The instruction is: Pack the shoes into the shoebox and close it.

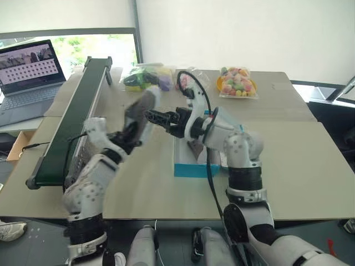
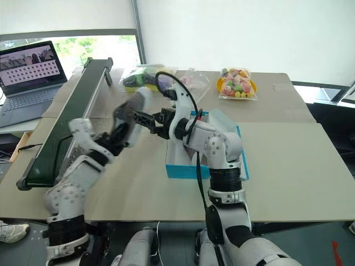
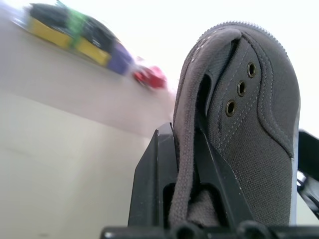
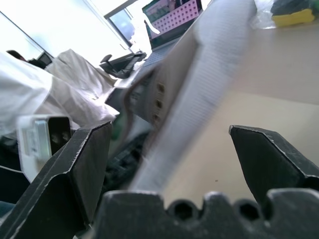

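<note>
From the left eye view, the left claw is clamped on a grey shoe, which it holds up off the worktop with the toe lifted up and away from the robot. The right claw points left toward that shoe with its fingers spread wide and nothing between them. This looks like a handover or a two-handed steadying, so the long shoe can be turned to lie along the box. The blue shoebox sits just right of the shoe, beneath the right forearm, open side up. A dark shape inside may be the other shoe, but I cannot tell. Far on the worktop lie clear bags of coloured items; a green conveyor runs along the left, with a laptop beyond it.

The right eye view shows the same arrangement: the shoebox with its near blue wall facing the robot, and the shoe in the air just left of it.

In the left wrist view, the black fingers pinch the shoe's collar beside the eyelets, a grip on the soft upper that leaves the sole free.

In the right wrist view, the two fingers stand well apart with the shoe's pale sole blurred ahead between them, not yet gripped.
</note>
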`<action>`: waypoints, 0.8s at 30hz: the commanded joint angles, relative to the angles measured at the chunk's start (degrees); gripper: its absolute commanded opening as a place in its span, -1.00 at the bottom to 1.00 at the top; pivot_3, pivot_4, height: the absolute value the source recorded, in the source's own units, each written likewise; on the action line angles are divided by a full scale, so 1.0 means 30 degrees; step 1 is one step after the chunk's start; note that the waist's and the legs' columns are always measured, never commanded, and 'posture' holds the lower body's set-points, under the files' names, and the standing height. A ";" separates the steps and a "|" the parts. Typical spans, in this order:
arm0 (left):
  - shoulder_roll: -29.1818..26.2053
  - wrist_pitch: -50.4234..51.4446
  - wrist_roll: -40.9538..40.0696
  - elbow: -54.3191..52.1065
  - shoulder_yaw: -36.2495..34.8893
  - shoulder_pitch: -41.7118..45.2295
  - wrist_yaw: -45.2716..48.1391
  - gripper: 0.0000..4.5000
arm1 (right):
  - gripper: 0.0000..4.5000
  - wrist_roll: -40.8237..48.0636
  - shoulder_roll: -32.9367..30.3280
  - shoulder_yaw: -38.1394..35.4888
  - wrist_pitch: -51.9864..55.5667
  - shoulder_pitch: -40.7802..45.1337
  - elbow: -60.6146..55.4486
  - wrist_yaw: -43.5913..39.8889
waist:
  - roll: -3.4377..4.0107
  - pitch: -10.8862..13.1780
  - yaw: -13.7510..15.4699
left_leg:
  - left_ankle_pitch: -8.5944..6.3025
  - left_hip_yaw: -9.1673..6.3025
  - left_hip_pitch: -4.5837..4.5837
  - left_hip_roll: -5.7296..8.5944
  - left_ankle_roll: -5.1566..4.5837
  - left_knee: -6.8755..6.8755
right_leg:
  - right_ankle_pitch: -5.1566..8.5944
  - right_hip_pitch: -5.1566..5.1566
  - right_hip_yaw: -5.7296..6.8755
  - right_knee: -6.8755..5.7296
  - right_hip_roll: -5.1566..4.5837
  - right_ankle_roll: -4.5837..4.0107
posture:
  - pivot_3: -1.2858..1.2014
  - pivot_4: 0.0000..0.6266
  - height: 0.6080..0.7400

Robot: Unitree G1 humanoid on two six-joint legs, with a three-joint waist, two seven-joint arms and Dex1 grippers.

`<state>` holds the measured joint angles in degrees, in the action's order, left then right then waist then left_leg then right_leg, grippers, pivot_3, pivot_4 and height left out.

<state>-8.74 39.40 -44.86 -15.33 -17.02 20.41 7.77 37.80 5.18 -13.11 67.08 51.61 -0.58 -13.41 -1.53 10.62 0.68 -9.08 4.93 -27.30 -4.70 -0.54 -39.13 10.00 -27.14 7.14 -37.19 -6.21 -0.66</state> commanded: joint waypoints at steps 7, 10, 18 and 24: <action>0.0077 -0.0281 -0.0144 -0.1021 0.1078 0.0846 0.0156 -0.98 | 1.00 0.0747 0.0184 0.0104 0.0972 0.0531 -0.0689 0.1790 | 0.0001 0.0000 -0.0248 | 0.0015 0.0001 -0.0003 -0.0002 -0.0027 0.0016 | 0.0004 -0.0012 -0.0007 0.0003 0.0008 -0.0004 | 0.03 -0.52 0.10; 0.0018 -0.0311 -0.0058 -0.0939 0.1218 0.0862 0.0199 -0.98 | 1.00 0.1093 0.0650 -0.0672 0.0681 0.0676 -0.0286 0.2509 | 0.0001 0.0000 -0.0241 | 0.0017 0.0002 -0.0004 -0.0001 -0.0030 0.0013 | 0.0003 -0.0010 -0.0007 0.0003 0.0007 -0.0003 | 0.03 -0.52 0.10; -0.0359 -0.0935 0.1069 -0.0606 0.1224 0.0616 -0.0031 -1.00 | 0.23 0.1691 0.0613 -0.1773 -0.0277 0.0969 0.0272 0.3514 | 0.0002 0.0000 -0.0194 | 0.0006 -0.0002 -0.0005 -0.0001 -0.0011 0.0013 | 0.0003 -0.0009 -0.0009 0.0010 0.0007 -0.0002 | 0.03 -0.52 0.10; -0.0424 -0.1207 0.1933 -0.0415 0.1525 0.0847 -0.0083 -1.00 | -0.66 0.1966 0.0453 -0.1417 -0.0140 0.1067 0.0283 0.3763 | 0.0002 0.0001 -0.0226 | 0.0014 0.0000 -0.0006 0.0000 -0.0025 0.0021 | 0.0003 -0.0011 -0.0010 0.0014 0.0008 -0.0003 | 0.03 -0.52 0.10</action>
<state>-9.48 37.48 -40.25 -15.21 -12.56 21.99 7.39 41.85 5.15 -17.30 67.74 52.72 1.88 -2.22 -1.52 10.62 0.00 -9.04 4.93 -27.31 -4.71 -0.61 -39.07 10.01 -27.17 7.11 -37.15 -6.19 -0.67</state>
